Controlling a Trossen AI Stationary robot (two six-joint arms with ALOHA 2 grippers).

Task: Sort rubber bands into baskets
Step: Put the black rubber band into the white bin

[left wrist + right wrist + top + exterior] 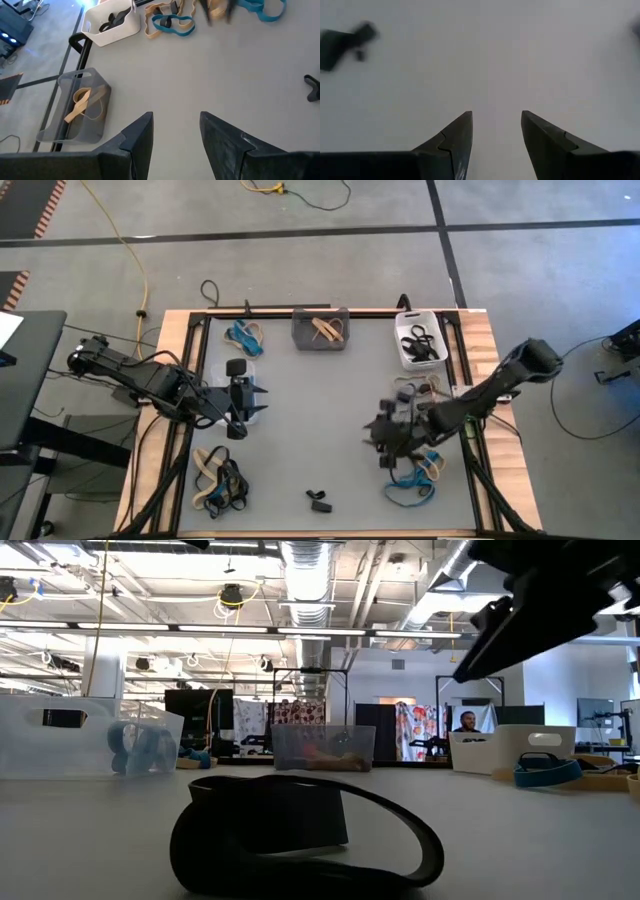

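Rubber bands: scattered in several groups on the grey surface [320, 420] — a tan and black pile [218, 480] near the front left corner, a blue and tan cluster [412, 478] at the front right, and one black band [319, 501] lying alone near the front edge, which fills the foreground of the low view [300, 840].
Dark grey basket: [320, 329] at the middle of the far edge, with tan bands [327, 330] inside; also seen from the left wrist [75, 112].
White basket: [419, 340] at the far right, holding black bands [421, 345].
Clear basket: [245, 338] at the far left, holding blue bands [244, 335].
Left end effector: [258, 399] over the left half of the surface, above the clear basket; its fingers [140, 137] stand parted with a plain gap between them and nothing held.
Right end effector: [375, 435] over the right half, just beside the blue and tan cluster; its fingers [457, 135] are spread apart above bare grey surface, empty — the lone black band [342, 45] shows blurred at the edge of its wrist view.
Background: a person [466, 724] sits far behind the surface in the low view.
Floor: a yellow cable [130, 255] runs across the grey floor beyond the far edge.
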